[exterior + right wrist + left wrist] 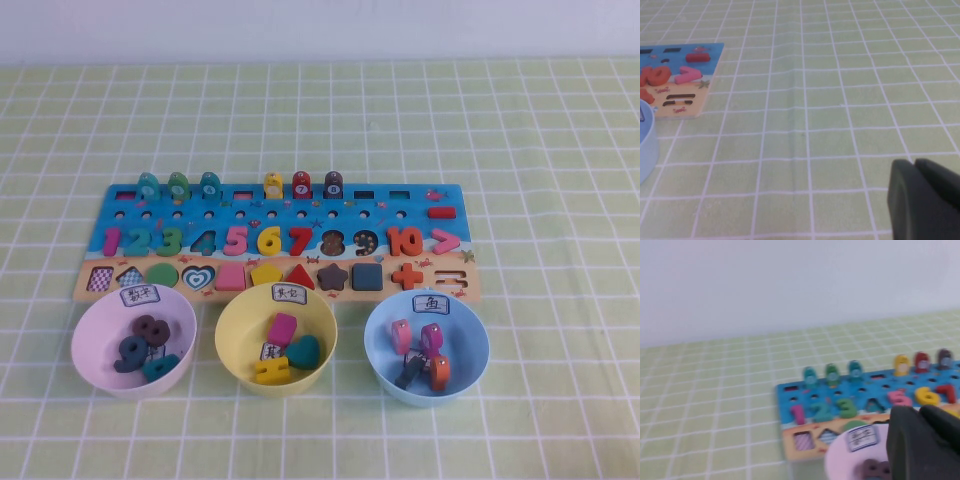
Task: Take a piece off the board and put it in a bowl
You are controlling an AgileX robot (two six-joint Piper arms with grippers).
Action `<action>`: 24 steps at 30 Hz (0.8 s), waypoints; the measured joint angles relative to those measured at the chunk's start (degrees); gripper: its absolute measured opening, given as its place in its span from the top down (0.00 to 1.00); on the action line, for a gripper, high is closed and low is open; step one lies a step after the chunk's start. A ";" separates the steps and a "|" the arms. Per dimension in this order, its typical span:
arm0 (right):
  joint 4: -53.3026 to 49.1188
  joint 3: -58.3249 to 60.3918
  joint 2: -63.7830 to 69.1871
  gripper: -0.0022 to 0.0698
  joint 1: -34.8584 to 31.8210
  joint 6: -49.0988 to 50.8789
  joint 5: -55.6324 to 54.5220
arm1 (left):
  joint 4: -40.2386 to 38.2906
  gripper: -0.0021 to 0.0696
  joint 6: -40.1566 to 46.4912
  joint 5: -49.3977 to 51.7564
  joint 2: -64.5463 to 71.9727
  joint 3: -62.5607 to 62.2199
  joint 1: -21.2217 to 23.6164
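We see the dark-teal heart piece (304, 351) lying inside the pale-yellow bowl (237, 322), beside a pink block and a yellow one. The bowl sits just in front of the board (120, 203), toward the near edge of the desk, between the lilac bowl (88, 325) and the blue bowl (478, 332). The heart slot on the board's tan strip stands empty. So we judge the job done. The left pincer (922, 440) hangs back in front of the lilac bowl, clenched and empty. The right pincer (920, 197) hovers over bare desk off the board's right end, also clenched, holding nothing.
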 joint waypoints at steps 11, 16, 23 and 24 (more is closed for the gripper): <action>0.00 0.00 0.00 0.99 0.00 0.00 0.00 | -0.07 0.97 -2.06 10.16 -11.70 2.68 11.33; 0.00 0.00 0.00 0.99 0.00 0.00 0.00 | -0.07 0.97 -1.95 19.51 -11.95 2.80 11.43; 0.00 0.00 0.00 0.99 0.00 0.00 0.00 | -5.88 0.97 8.07 24.50 -11.95 2.80 11.43; 0.00 0.00 0.00 0.99 0.00 0.00 0.00 | -6.76 0.97 8.80 24.50 -11.95 2.80 11.31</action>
